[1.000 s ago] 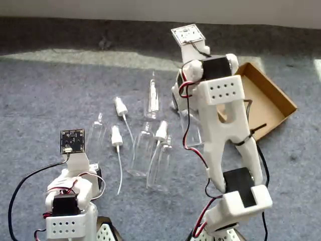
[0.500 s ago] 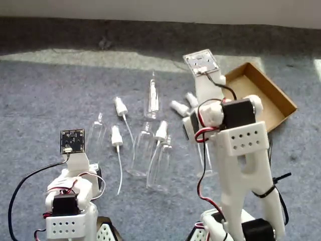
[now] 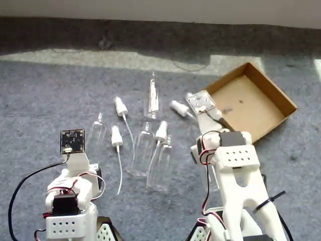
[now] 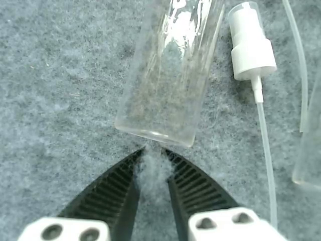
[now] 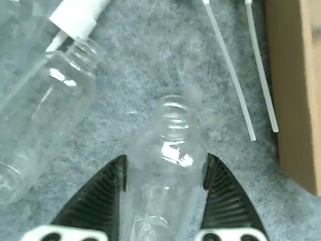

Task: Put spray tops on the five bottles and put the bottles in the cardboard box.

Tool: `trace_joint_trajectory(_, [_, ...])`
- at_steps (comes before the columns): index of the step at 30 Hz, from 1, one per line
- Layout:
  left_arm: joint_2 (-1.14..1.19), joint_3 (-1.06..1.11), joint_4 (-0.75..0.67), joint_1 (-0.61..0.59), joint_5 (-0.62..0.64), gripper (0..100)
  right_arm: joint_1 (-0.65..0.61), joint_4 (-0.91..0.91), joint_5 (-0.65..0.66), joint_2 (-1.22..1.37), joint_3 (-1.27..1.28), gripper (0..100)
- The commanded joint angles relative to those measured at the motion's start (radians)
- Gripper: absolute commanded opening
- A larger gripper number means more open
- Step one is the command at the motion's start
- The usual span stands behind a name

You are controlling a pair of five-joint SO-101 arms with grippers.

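Note:
Several clear bottles lie open-necked on the grey carpet, among them one at the back and two in the middle. Loose white spray tops lie around them. My right gripper is shut on a clear bottle, which lies neck-forward between its fingers, beside the cardboard box. My left gripper is shut and holds nothing. Its tips sit just in front of the base of another bottle, next to a spray top.
The box wall stands close beside the held bottle, with two thin dip tubes lying between them. Another bottle lies on the bottle's other side. A dark strip borders the carpet at the back.
My right arm has drawn back from beside the box toward the near edge, and the bottle has come with it. The box interior is now uncovered. The left arm has not moved.

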Motion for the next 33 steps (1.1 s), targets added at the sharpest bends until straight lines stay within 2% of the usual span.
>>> trace_joint_trajectory(1, [0.007,0.019,0.006,-0.013,-0.006,1,0.031,-0.073,0.017,0.065,0.01,5.3])
trace_joint_trajectory(11, [0.007,0.019,0.006,-0.013,-0.006,1,-0.018,-0.101,0.015,0.387,-0.186,5.3])
trace_joint_trajectory(14, [0.007,0.019,0.006,-0.013,-0.006,1,-0.03,-0.099,0.017,0.444,-0.222,10.2])
trace_joint_trajectory(17, [0.007,0.019,0.006,-0.013,-0.006,1,-0.033,-0.101,0.017,0.458,-0.223,19.4])
trace_joint_trajectory(19, [0.007,0.019,0.006,-0.013,-0.006,1,-0.033,-0.101,0.017,0.458,-0.223,22.1])
trace_joint_trajectory(33, [0.007,0.019,0.006,-0.013,-0.006,1,-0.031,-0.104,0.018,0.464,-0.223,21.7])
